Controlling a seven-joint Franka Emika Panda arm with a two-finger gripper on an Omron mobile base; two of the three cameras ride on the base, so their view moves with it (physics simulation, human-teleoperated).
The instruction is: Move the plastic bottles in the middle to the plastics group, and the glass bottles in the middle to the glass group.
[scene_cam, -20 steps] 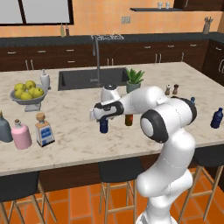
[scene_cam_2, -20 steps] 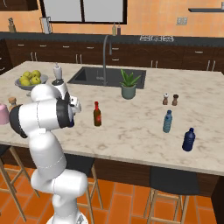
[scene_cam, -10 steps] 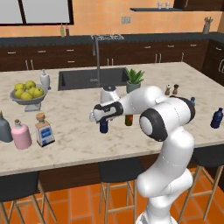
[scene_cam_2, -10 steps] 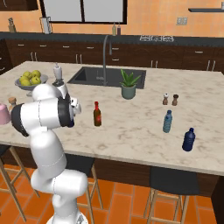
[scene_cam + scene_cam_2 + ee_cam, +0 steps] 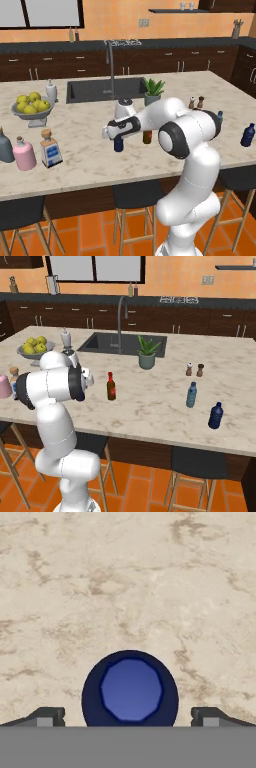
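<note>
The dark navy plastic bottle (image 5: 118, 145) stands on the marble counter (image 5: 90, 160), and my gripper (image 5: 118, 136) hangs open right above it. From above, in the hand view, the bottle's round top (image 5: 130, 689) sits between my two fingertips (image 5: 48, 716), which stand wide on either side. The brown glass bottle with a red cap (image 5: 111, 387) stands just beside it, partly behind my arm (image 5: 147, 138). The square clear bottle (image 5: 50, 149) is at the left next to the pink bottle (image 5: 24, 155) and the grey-blue bottle (image 5: 5, 147). The teal bottle (image 5: 191, 395) and the brighter blue bottle (image 5: 216, 416) stand at the right.
A bowl of fruit (image 5: 31, 107) and a white bottle (image 5: 51, 91) stand at the back left. The sink (image 5: 100, 90) with its faucet, a potted plant (image 5: 153, 92) and two shakers (image 5: 196, 102) lie behind the work spot. Stools stand under the counter's front edge.
</note>
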